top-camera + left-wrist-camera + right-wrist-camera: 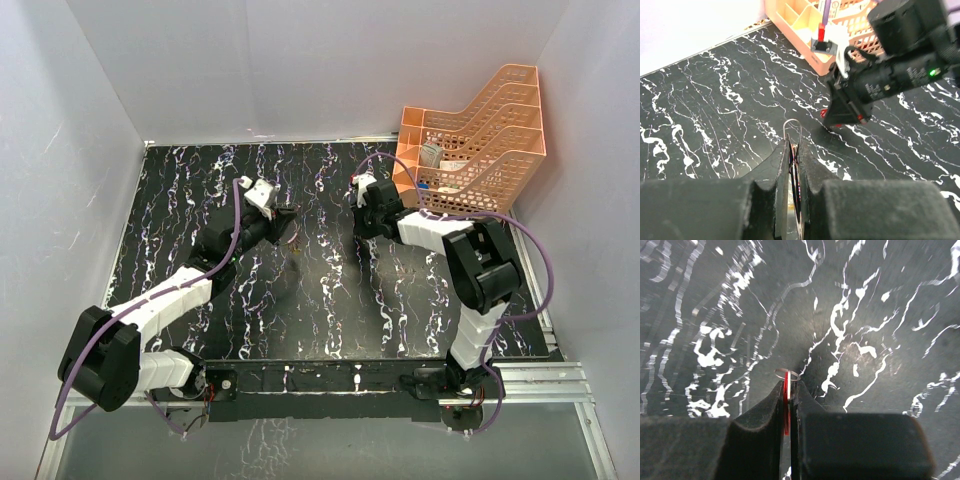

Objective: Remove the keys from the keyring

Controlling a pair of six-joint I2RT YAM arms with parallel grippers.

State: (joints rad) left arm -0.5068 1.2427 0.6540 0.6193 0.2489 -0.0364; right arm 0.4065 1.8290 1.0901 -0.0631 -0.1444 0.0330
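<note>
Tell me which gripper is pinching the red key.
The right gripper, red key between its fingers; the left gripper clamps only the silver keyring.

Top cam: high behind bases (215, 381), looking down on table (330, 300). Wrist cams: close over it; left's shares right gripper (836, 120), tray (800, 20).

You have a black desk top (330, 310) veined with white. In its far right corner stands an orange mesh tray (500, 120), stepped in tiers, holding a few items too small to name. White walls (300, 60) close the left, far and right edges. A metal rail (545, 375) runs along the near edge.
</note>
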